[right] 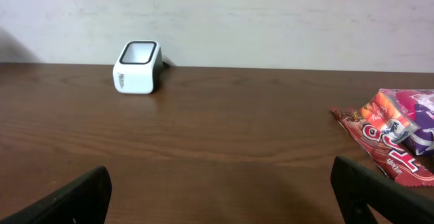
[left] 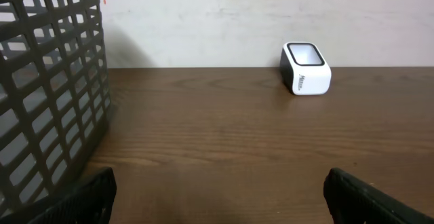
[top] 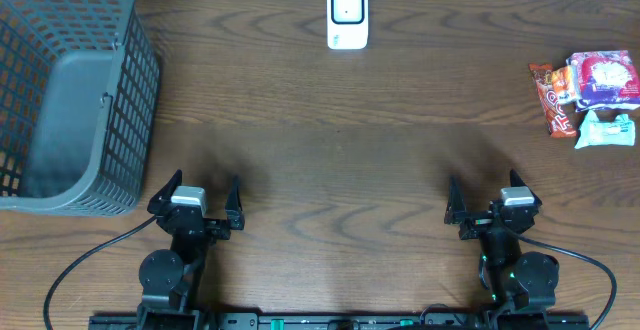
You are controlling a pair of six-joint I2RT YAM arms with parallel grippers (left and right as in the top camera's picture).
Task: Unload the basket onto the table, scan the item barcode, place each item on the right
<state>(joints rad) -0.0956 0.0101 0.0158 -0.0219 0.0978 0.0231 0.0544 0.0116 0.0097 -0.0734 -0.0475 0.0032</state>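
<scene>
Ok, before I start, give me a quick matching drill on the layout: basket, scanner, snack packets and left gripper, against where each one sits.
Things:
1. basket
2. scanner
3. snack packets
4. left gripper

Places:
A. right edge of the table
B. near edge, jaws open, holding nothing
C. left end of the table
D. middle of the far edge

Pairs: 1-C, 2-D, 3-A, 4-B
</scene>
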